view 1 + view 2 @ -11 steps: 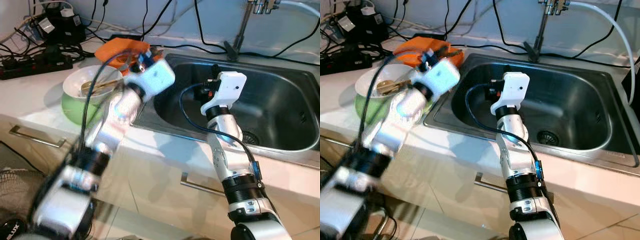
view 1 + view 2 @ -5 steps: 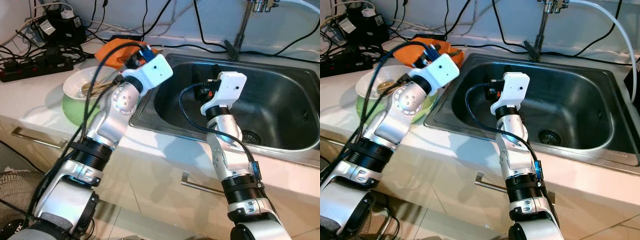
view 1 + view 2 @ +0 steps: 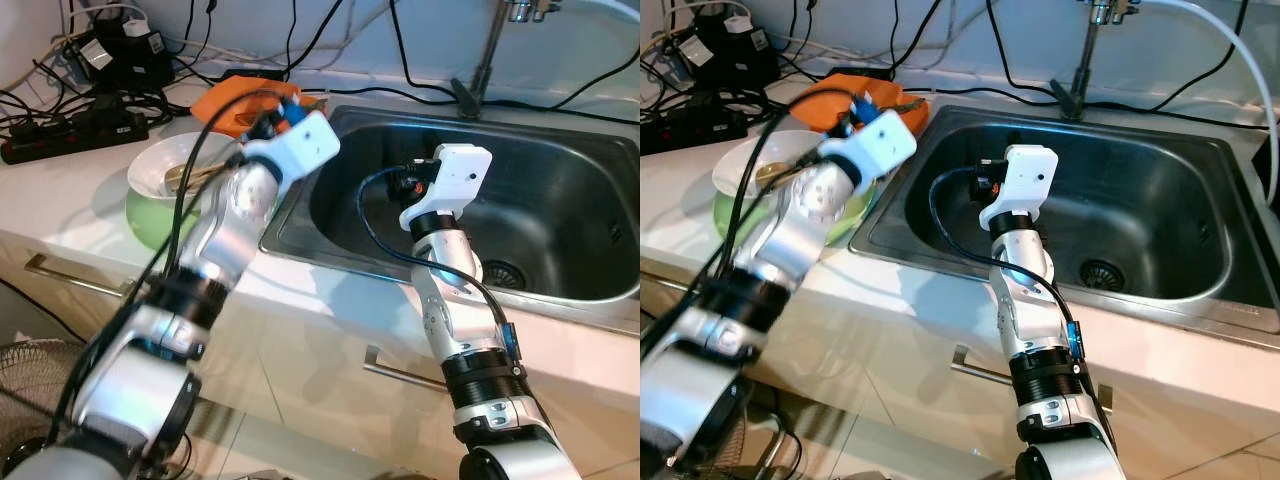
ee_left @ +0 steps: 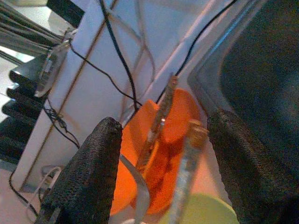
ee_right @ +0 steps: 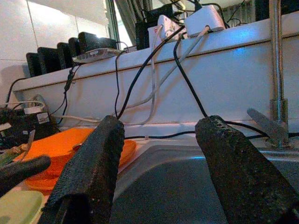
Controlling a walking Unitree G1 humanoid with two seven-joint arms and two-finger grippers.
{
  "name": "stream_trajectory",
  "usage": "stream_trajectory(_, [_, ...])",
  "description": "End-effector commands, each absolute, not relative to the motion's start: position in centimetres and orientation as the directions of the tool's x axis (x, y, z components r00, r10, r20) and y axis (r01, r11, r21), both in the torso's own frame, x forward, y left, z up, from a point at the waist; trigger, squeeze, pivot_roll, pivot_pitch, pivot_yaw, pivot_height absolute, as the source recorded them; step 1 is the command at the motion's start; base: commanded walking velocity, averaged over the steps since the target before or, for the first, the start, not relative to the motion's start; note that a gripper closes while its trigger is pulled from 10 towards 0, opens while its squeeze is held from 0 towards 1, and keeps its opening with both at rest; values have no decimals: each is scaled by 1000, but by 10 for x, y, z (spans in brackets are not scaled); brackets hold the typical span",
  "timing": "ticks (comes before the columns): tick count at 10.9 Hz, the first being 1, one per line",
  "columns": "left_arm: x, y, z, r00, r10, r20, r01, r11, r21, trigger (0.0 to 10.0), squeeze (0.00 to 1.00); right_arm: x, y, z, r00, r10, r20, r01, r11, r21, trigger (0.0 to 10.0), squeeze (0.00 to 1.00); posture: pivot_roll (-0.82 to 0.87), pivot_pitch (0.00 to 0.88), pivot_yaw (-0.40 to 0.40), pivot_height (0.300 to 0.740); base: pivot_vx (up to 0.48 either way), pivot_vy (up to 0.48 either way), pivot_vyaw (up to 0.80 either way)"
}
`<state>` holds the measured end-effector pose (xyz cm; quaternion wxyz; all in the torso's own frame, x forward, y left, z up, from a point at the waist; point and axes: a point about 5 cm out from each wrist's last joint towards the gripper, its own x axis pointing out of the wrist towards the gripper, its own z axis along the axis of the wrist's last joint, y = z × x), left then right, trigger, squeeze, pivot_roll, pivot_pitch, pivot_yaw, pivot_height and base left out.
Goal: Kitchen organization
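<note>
Left eye view, kitchen counter: a stainless steel sink basin (image 3: pixel 560 215) is sitting in the pale worktop (image 3: pixel 70 190), with a chrome tap stem (image 3: pixel 487 45) rising behind it. A white bowl (image 3: pixel 175 170) holding a few brownish utensils is resting on a green bowl (image 3: pixel 150 215) just left of the sink rim. A flat orange plastic lid or plate (image 3: pixel 235 100) is lying behind the bowls, touching the sink's corner. A black power strip (image 3: pixel 60 135) and tangled black cables (image 3: pixel 120 50) are occupying the far left of the counter.

Left gripper (image 4: pixel 161 168): hovering over the orange piece beside the bowls, its two black fingers (image 4: pixel 88 172) standing wide apart and holding nothing. Left wrist view: thin utensil handles (image 4: pixel 161 119) are lying across the orange piece between the fingers, with the green rim below.

Right gripper (image 5: pixel 159 163): reaching over the near left part of the sink basin, fingers (image 5: pixel 93 163) spread wide and empty, pointing toward the back wall. Right wrist view: the orange piece is lying beyond the sink's edge, cables are hanging down the white wall.
</note>
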<state>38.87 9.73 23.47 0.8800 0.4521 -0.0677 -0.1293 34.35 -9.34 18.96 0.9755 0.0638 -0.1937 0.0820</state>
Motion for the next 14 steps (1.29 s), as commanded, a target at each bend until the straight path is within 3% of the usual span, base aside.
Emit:
stream_trajectory(1, [392, 99, 236, 963, -269, -7, 157, 542, 826, 10000, 0, 344, -91, 190, 910, 140, 391, -189, 978, 89, 10000, 0, -1, 0, 84, 740, 0, 0, 0])
stream_trajectory(2, [393, 98, 237, 963, -268, -8, 164, 565, 808, 10000, 0, 344, -92, 190, 910, 138, 390, -187, 978, 89, 10000, 0, -1, 0, 84, 740, 0, 0, 0])
stream_trajectory(3, [395, 98, 237, 965, -262, -19, 169, 568, 806, 157, 0, 344, -93, 190, 912, 133, 389, -182, 979, 91, 10000, 0, -1, 0, 84, 740, 0, 0, 0])
stream_trajectory(14, [396, 97, 241, 970, -241, -33, 157, 520, 840, 0, 0, 345, -95, 189, 916, 125, 381, -174, 980, 98, 10000, 0, 8, 5, 80, 740, 0, 0, 0])
